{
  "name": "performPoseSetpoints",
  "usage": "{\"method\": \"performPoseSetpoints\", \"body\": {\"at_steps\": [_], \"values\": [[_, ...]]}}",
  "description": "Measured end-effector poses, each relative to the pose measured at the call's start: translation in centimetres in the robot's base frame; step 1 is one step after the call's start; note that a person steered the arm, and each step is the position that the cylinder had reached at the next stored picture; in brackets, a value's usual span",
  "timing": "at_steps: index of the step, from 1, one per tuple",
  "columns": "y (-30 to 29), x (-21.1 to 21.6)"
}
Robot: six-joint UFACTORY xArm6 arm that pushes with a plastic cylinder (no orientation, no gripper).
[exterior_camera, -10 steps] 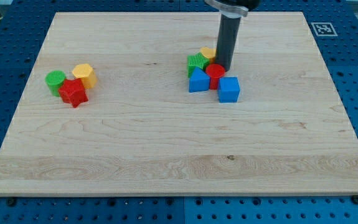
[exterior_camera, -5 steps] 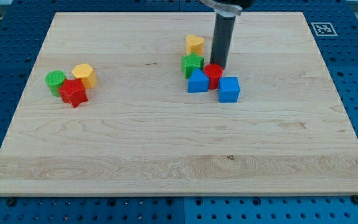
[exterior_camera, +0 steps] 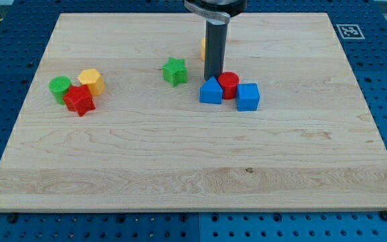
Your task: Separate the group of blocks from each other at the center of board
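Green star (exterior_camera: 174, 70) shoved off to 9 o'clock; your gripperless end effector's tip (exterior_camera: 211, 79) holds nothing, blue-red trio (exterior_camera: 228, 91) touching at 5 o'clock.

The wooden board (exterior_camera: 180, 168) carries a green star block (exterior_camera: 174, 70) near centre, with a blue triangular block (exterior_camera: 210, 91), red cylinder (exterior_camera: 229, 84) and blue cube (exterior_camera: 248, 96) clustered at its three o'clock. At nine o'clock sit a green cylinder (exterior_camera: 60, 87), red star block (exterior_camera: 79, 100) and yellow hexagonal block (exterior_camera: 91, 81); a yellow block (exterior_camera: 202, 47) peeks out at twelve.

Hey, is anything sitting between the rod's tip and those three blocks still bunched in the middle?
Nothing visible. My tip sits right above the left blue block, beside the red cylinder; the blue cube lies past those, at the view's right.
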State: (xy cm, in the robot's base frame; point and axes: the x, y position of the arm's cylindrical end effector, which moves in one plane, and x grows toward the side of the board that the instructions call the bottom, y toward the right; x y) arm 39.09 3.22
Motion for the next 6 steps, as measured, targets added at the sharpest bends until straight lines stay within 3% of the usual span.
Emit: {"method": "performPoseSetpoints", "body": {"at_steps": [6], "values": [[-0.2, 8.5]]}}
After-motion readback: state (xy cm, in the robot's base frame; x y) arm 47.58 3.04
